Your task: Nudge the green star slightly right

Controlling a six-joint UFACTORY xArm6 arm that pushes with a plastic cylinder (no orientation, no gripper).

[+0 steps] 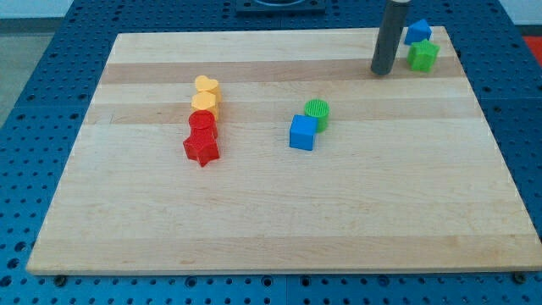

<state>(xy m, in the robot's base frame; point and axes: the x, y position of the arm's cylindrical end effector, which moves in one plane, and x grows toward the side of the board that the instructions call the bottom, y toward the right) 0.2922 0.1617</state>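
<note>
Tool: just a plain rod (390,34), nothing to open or close, nothing held. My tip (381,72) down on the worktop (254,246) near the far right corner, just beside the green star (423,57) at the star's 9 o'clock, small gap visible, not yet touching by the look of it.

Green star close to the worktop's right edge, top of the view. Blue block (417,32), shape unclear, at the star's 12 o'clock, touching or nearly so; cannot tell which.

Step in hand, as judged: closing in for the push.
- Push straight toward 3 o'clock, through the star's middle; off-centre contact likely spins it instead of sliding it.
- Currently a touch low of centre, toward 8 o'clock; better to line up level first.
- Short stroke only: "slightly" asked, and little worktop left at 3 o'clock, so overshoot risks the edge.
- Stay clear of the blue block; any drift toward 12 o'clock could drag it along.

Rest far off toward 8 o'clock, no concern: green cylinder (316,111), blue cube (302,133), a yellow and red column.
</note>
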